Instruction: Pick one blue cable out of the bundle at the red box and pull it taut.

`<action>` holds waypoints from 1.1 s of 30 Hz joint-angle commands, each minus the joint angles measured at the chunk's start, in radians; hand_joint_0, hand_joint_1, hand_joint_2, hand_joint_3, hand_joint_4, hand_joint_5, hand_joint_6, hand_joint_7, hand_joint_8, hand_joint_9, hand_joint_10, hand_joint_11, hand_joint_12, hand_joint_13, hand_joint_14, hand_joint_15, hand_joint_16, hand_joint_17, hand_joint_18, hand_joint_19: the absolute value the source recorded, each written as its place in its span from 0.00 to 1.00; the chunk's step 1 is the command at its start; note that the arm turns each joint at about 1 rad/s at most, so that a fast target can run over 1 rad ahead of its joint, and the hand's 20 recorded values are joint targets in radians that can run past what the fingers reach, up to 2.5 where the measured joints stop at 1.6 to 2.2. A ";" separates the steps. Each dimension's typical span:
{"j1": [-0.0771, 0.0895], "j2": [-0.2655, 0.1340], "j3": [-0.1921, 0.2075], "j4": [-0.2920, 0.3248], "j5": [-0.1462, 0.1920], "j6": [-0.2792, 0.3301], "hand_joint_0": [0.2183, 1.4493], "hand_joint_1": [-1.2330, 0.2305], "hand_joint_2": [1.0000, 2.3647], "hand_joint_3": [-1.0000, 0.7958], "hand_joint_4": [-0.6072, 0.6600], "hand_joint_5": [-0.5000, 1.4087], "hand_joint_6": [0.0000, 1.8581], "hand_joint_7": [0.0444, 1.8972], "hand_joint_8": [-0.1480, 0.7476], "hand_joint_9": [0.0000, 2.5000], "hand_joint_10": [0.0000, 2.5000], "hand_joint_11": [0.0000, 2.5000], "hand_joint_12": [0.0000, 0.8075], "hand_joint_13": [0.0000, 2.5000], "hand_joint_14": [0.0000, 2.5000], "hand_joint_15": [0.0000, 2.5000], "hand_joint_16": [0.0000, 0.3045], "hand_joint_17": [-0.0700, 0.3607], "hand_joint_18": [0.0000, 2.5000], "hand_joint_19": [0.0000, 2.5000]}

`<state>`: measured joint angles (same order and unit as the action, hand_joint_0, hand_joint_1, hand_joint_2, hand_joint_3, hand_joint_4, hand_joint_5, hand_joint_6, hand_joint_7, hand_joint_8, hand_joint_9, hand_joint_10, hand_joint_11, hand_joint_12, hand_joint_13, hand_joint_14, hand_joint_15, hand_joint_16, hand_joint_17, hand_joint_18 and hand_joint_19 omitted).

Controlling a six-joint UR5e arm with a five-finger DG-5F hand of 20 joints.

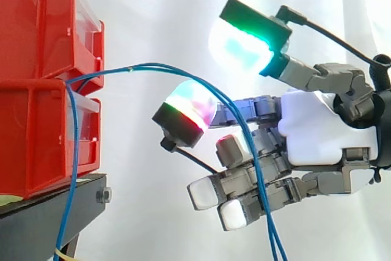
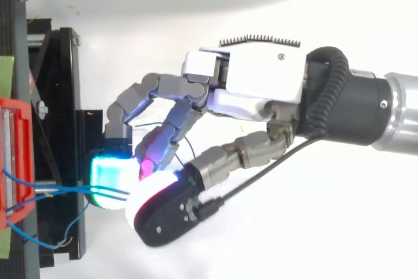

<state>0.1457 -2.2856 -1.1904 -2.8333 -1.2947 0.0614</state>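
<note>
Side view: blue cables [image 1: 146, 65] arc out from the right edge of the red box [image 1: 36, 139] and run through the hand [image 1: 317, 129], which is spread and pinching nothing. They look thin, light, floppy and probably slippery, so I'd pinch one strand near the arc's top.

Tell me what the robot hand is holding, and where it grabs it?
Nothing yet. The blue cables hang loose between the robot hand's spread fingertips, which pinch nothing.
</note>
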 commanded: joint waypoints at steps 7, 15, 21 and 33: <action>0.000 0.000 0.000 -0.002 0.002 0.002 0.38 0.22 0.00 0.28 0.43 0.20 0.51 0.44 0.55 0.41 0.00 0.33 0.45 0.33 0.01 0.17 0.16 0.41 0.28 0.17; 0.000 0.000 0.000 -0.002 0.002 0.003 0.44 0.24 0.00 0.28 0.35 0.19 0.52 0.47 0.55 0.41 0.00 0.33 0.44 0.34 0.01 0.16 0.16 0.41 0.30 0.16; 0.000 0.000 0.000 -0.002 0.000 0.005 0.38 0.23 0.00 0.28 0.44 0.19 0.52 0.41 0.56 0.45 0.00 0.40 0.44 0.34 0.01 0.16 0.16 0.41 0.30 0.16; 0.000 0.000 0.000 -0.003 0.002 0.005 0.32 0.16 0.00 0.28 0.43 0.16 0.52 0.33 0.43 0.38 0.00 0.41 0.42 0.31 0.01 0.16 0.15 0.40 0.27 0.14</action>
<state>0.1457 -2.2856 -1.1904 -2.8363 -1.2932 0.0659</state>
